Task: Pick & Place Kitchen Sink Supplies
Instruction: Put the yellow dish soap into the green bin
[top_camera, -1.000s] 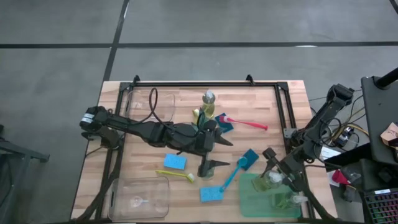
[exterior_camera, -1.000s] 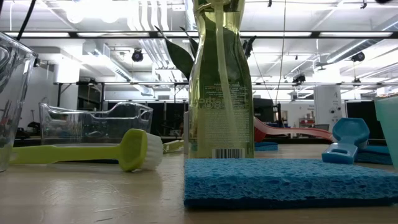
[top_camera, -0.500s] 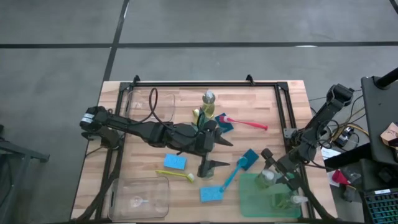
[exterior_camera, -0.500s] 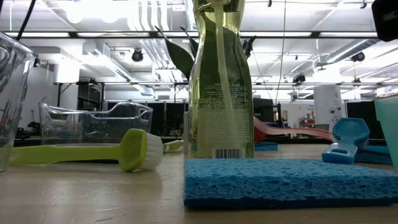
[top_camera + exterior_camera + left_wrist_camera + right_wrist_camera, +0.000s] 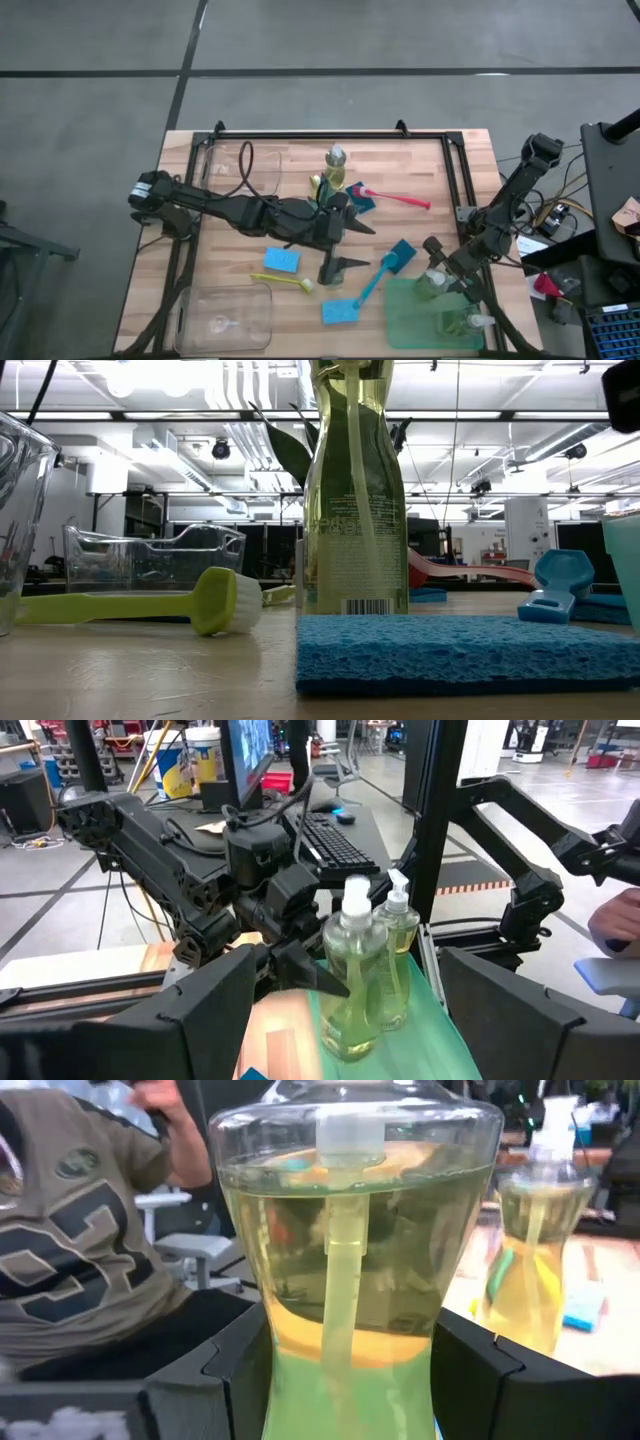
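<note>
Two pump bottles concern us at the lower right of the high view: one held bottle gripped at its waist by the right gripper over the upper edge of the green tray, and a second bottle already standing in the tray. In the right wrist view the fingers press both sides of the bottle's narrow middle, so we call that gripper clamped on it.

Left gripper sits mid-frame over the table, jaws apart, holding nothing, just waiting.

Rest of the supplies, high view:
- third bottle upper centre, beside the spiky plant
- red-pink brush right of it
- blue brush lower centre, head near the tray corner
- yellow-green brush lower centre-left
- blue sponges: one centre-left, one bottom centre
- clear bin lower left, another bin upper left

Step, we judge: setting the held bottle into the tray. To do it well we'd keep it upright, lower it flat onto the tray floor clear of the raised rim, and leave a gap to the standing bottle so it isn't knocked. Open only once the base bears weight, then lift straight up past the pump head. Risk: top-heavy bottle tipping if released on the rim.
</note>
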